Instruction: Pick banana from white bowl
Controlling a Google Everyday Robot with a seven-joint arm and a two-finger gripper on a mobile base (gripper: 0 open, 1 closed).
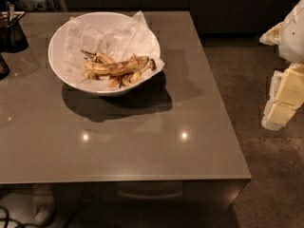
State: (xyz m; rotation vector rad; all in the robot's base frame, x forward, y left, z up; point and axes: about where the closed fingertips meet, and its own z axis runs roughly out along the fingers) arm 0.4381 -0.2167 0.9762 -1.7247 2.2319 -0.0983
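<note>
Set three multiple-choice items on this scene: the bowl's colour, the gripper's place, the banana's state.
1. What colour is the bowl? A blue; B black; C white.
2. The gripper is: A over the bowl; B right of the table, over the floor; C on the table.
3. The banana is: A lying in the bowl; B held by the gripper; C on the floor.
Answers: 1 C, its rim is glossy white; 2 B, it sits at the view's right edge, past the table; 3 A, it rests on the paper lining.
</note>
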